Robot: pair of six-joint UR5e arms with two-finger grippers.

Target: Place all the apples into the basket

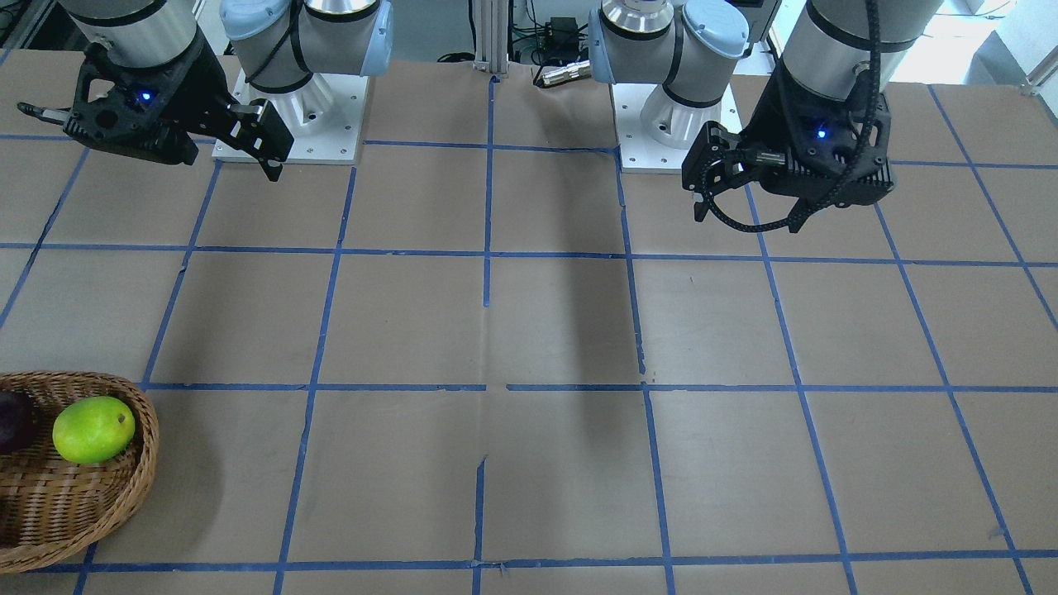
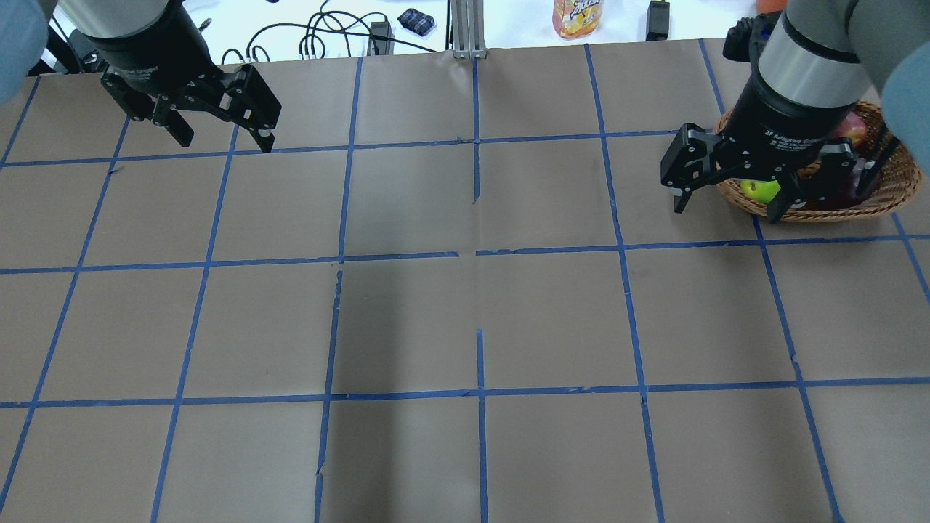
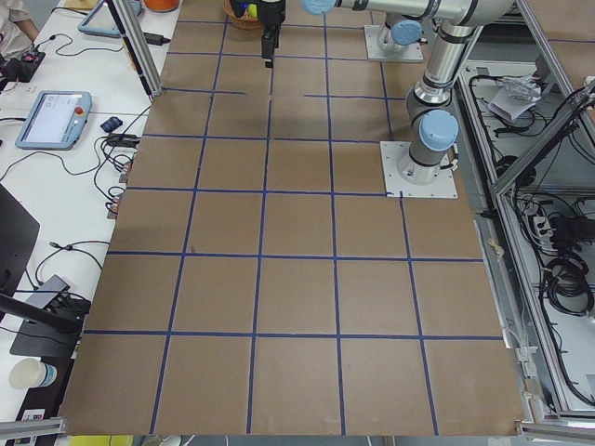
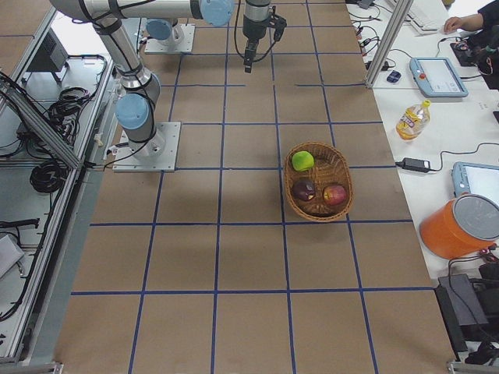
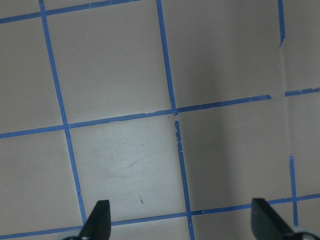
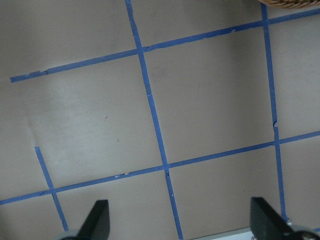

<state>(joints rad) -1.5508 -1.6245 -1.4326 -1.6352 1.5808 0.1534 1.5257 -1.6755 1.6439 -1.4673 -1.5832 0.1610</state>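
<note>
The wicker basket (image 4: 318, 210) holds all three apples: the yellow-green one (image 4: 302, 160), the maroon one (image 4: 304, 189) and the red one (image 4: 334, 195). In the front view the basket (image 1: 83, 496) sits at the bottom left with the green apple (image 1: 93, 429) and the maroon apple (image 1: 12, 421) showing. My right gripper (image 2: 726, 211) is open and empty. It hangs above the table on the robot's side of the basket (image 2: 883, 203) and hides part of it in the overhead view. My left gripper (image 2: 227, 142) is open and empty, far away over bare table.
The table is brown paper with a blue tape grid (image 2: 476, 250). An orange drink bottle (image 4: 411, 118), cables and tablets lie on the white side table past the far edge. An orange bucket (image 4: 460, 226) stands beside the table near the basket.
</note>
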